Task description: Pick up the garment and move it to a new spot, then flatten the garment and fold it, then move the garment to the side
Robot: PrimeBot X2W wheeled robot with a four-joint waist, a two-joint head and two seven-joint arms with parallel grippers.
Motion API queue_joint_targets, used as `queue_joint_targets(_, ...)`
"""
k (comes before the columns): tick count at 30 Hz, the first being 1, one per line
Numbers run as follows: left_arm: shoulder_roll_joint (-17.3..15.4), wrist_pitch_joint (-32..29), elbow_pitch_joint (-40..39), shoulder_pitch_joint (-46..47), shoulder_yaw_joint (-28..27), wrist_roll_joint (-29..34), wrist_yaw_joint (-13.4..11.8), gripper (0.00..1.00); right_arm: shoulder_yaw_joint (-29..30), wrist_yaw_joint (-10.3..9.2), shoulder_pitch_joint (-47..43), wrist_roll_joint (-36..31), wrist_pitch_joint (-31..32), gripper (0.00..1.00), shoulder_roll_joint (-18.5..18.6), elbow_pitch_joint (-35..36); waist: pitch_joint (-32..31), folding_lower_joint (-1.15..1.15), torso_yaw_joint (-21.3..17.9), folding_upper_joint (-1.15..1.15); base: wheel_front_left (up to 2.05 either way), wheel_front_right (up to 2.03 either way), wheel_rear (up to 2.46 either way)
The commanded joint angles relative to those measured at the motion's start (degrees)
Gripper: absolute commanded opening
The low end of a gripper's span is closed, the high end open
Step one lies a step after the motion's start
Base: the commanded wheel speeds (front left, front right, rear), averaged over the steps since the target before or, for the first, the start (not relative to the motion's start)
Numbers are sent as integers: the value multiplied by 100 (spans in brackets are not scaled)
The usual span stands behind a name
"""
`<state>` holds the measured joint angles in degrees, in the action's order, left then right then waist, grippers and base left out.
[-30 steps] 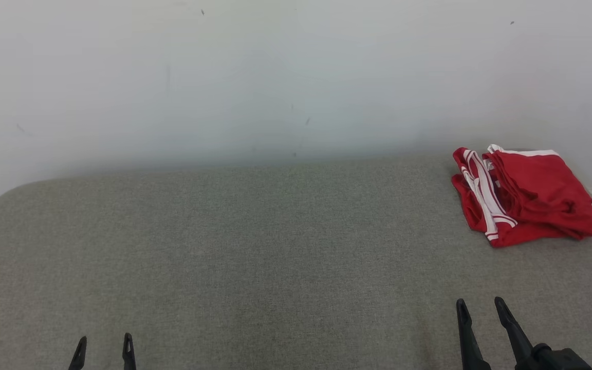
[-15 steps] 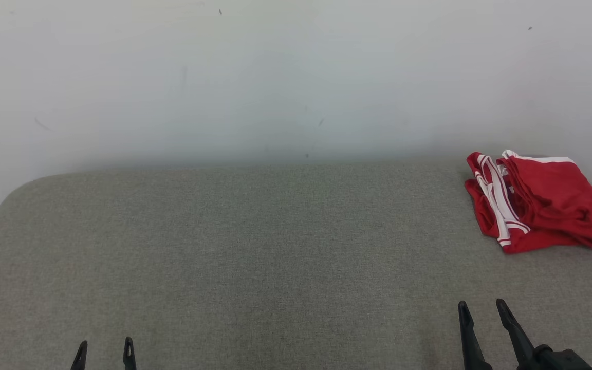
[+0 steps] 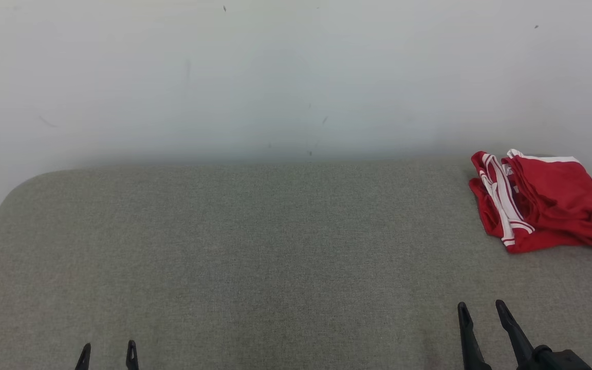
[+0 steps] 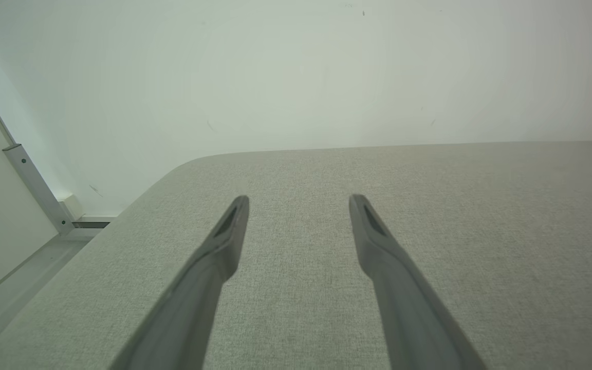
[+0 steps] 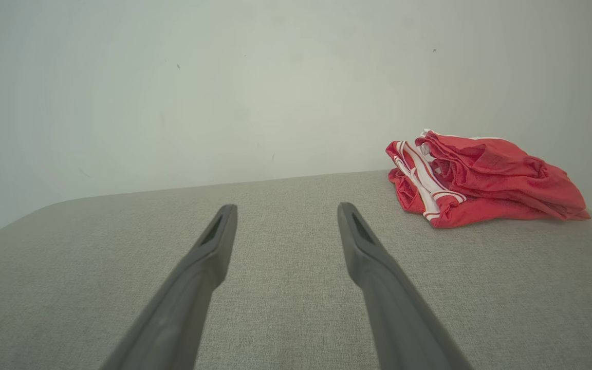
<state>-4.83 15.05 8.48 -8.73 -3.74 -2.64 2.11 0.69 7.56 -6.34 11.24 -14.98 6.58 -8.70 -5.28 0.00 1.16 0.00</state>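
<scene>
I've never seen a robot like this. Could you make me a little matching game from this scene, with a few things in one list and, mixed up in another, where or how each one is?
Things:
1. garment
2. left gripper
3. right gripper
4. work surface

Descriptions:
A. grey fabric, wide and flat
B. open, lower right of the head view
C. red with white stripes, bunched at the far right
D. open, lower left of the head view

Pairs: 1-C, 2-D, 3-B, 4-A
</scene>
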Motion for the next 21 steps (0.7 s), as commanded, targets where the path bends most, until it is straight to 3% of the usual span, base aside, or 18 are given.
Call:
queue_joint_targets(1,1,16,-8,-54,3,-21,25,100,-14,-15,-50,32,-25,100,23,2,4,0,1,0,0,0,0)
queue_joint_targets(8,-4,16,-18,-38,36,-34,69,100,-12,-15,-53,32,-25,100,28,10,26,0,20,0,0,0,0)
queue_joint_targets(9,1,-2,12,-3,30,-21,65,0,-6,0,-2,5,3,0,4,-12,26,0,20,0,0,0,0)
queue_joint_targets(14,47,-65,288,-20,8,-106,89,0,-5,0,-69,84,63,0,-41,-253,31,0,19,0,0,0,0)
queue_joint_targets(21,58,-280,346,144,-56,-843,128,0,54,-1,52,756,246,0,-68,-279,55,0,13,0,0,0,0)
